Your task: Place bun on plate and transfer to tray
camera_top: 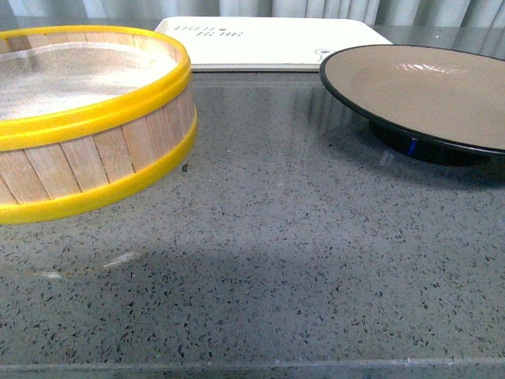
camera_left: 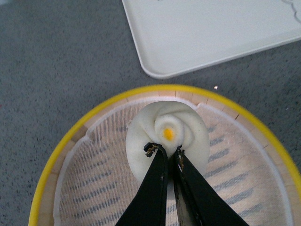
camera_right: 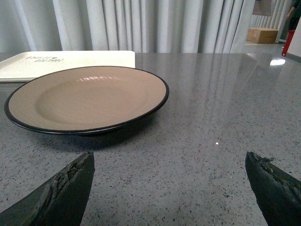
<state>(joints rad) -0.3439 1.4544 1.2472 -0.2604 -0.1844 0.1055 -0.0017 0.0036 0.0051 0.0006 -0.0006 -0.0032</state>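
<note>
In the left wrist view my left gripper [camera_left: 165,151] is shut on the white bun [camera_left: 188,129], which has a yellow dot on top and sits over the mesh floor of the steamer basket [camera_left: 70,141]. The tan plate [camera_top: 442,87] with a black rim stands at the right; it also shows in the right wrist view [camera_right: 87,96], empty. My right gripper [camera_right: 169,160] is open, low over the counter, short of the plate. The off-white tray [camera_top: 268,39] lies at the back and also shows in the left wrist view [camera_left: 211,33] and the right wrist view [camera_right: 61,63]. Neither gripper shows in the front view.
The yellow-rimmed wooden steamer basket [camera_top: 87,118] stands at the left of the grey speckled counter [camera_top: 300,260]. Grey curtains [camera_right: 141,23] hang behind the counter. A cardboard box [camera_right: 263,35] and a red object [camera_right: 288,42] stand far off.
</note>
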